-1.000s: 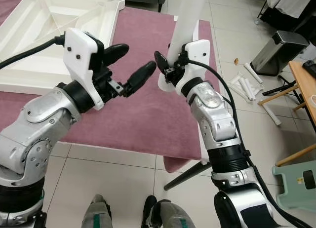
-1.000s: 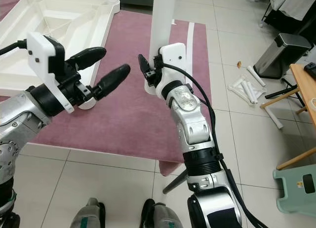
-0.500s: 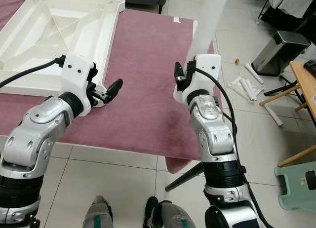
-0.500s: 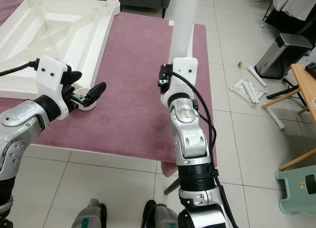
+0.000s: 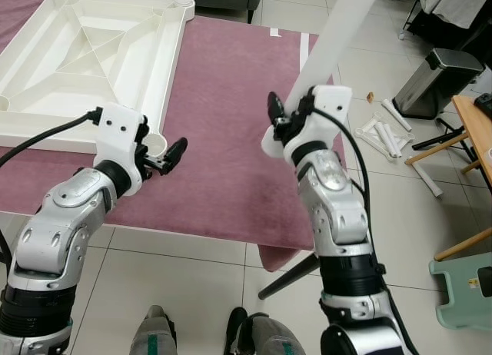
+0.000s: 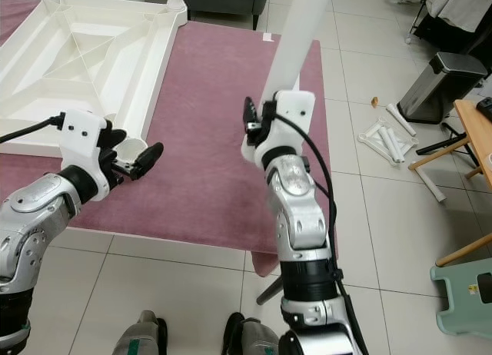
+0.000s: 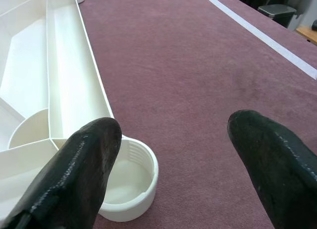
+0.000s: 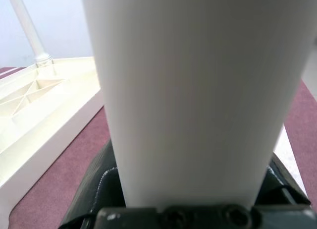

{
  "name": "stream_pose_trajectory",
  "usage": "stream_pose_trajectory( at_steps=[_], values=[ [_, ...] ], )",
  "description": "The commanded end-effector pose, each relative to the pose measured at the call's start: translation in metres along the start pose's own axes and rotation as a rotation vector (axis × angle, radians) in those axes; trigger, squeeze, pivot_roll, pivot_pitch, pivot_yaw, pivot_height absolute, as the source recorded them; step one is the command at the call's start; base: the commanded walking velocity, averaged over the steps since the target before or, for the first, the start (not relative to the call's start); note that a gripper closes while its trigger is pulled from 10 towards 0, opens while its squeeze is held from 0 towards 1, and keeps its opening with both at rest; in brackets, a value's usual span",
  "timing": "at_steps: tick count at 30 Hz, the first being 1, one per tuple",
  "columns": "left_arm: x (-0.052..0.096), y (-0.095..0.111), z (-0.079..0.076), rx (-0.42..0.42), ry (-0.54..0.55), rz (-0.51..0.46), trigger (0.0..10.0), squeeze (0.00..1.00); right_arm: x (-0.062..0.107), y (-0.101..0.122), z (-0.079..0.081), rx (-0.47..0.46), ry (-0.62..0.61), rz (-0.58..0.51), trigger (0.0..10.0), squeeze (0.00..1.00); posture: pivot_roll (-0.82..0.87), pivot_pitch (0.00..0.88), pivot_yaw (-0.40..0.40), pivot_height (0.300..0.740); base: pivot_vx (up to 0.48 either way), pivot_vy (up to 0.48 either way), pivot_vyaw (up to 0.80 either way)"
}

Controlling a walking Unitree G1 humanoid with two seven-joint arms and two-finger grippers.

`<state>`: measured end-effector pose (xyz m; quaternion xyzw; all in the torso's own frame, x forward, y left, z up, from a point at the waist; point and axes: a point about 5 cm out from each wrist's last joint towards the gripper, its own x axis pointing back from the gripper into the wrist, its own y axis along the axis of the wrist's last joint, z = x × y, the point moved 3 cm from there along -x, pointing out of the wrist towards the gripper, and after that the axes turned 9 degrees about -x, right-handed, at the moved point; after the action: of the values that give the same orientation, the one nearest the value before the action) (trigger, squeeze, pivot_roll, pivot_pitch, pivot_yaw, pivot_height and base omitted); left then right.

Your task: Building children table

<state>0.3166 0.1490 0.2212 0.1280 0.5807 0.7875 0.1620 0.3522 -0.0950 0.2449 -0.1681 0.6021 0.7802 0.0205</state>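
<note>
Tabletop lies upside down on the mat; the left gripper, open and empty, has dropped beside its corner socket. Right gripper grips the leg, now tilted, ready for seating.

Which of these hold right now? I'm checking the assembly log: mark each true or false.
1. The right gripper grips a white table leg. True.
2. The tabletop lies underside up on the maroon rug. True.
3. The left gripper is clamped on the corner socket. False: its jaws are open, with the socket between them and untouched.
4. The leg is already seated in that socket. False: it is held tilted, off to the right.
5. The bin stands on the rug. False: it stands on the tiled floor.
</note>
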Motion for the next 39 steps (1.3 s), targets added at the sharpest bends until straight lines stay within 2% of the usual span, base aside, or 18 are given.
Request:
stream_pose_trajectory(
  at_steps=[1,20,25,35,39],
  values=[
    [-0.002,-0.005,0.007,0.002,0.1,0.02,10.0,0.0,0.002,0.01,0.002,-0.014,0.025,-0.052,10.0,0.0,0.14,0.143,-0.026,0.74,0.0,0.48,0.0],
    [-0.007,-0.005,0.005,-0.02,0.12,0.001,10.0,0.0,0.004,0.012,0.008,-0.01,0.084,-0.08,10.0,0.0,0.14,0.144,-0.028,0.74,0.0,0.476,0.0],
    [-0.009,-0.008,0.002,-0.043,0.126,0.004,10.0,0.0,0.004,0.011,0.011,-0.005,0.1,-0.078,10.0,0.0,0.13,0.14,-0.031,0.74,0.0,0.0,0.0],
    [-0.013,-0.007,-0.004,-0.027,0.122,-0.005,10.0,0.0,0.006,0.005,0.017,0.015,0.155,-0.049,10.0,0.0,0.12,0.131,-0.042,0.74,0.0,0.0,0.0],
    [-0.018,-0.002,-0.01,-0.034,0.077,-0.026,10.0,0.0,0.005,0.0,0.023,0.034,0.207,-0.015,10.0,0.0,0.12,0.129,-0.05,0.74,0.0,0.0,0.0]
  ],
)
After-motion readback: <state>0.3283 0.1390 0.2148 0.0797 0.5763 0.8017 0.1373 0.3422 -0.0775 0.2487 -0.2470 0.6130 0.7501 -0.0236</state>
